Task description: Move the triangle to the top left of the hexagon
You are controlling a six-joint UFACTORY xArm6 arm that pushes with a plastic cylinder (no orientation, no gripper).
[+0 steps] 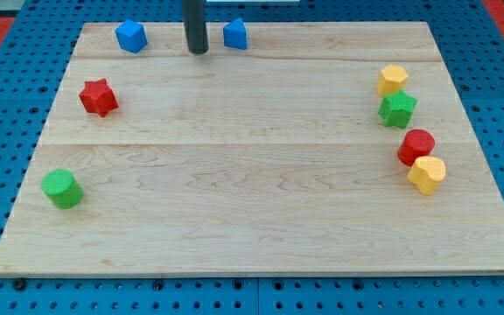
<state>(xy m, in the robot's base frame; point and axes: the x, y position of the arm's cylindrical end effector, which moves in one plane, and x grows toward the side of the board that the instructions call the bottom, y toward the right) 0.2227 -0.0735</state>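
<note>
My tip (199,51) rests on the wooden board (252,210) near its top edge, between two blue blocks. The blue block that looks like a triangle (235,34) lies just to the right of the tip, a small gap apart. The blue cube-like block (131,37) lies further off to the tip's left. The yellow hexagon (392,80) sits near the board's right edge, far to the right of the tip and the triangle.
A green star (397,109) sits directly below the hexagon, then a red cylinder (416,146) and a yellow block (427,174) touching it. A red star (99,96) and a green cylinder (62,188) lie at the left.
</note>
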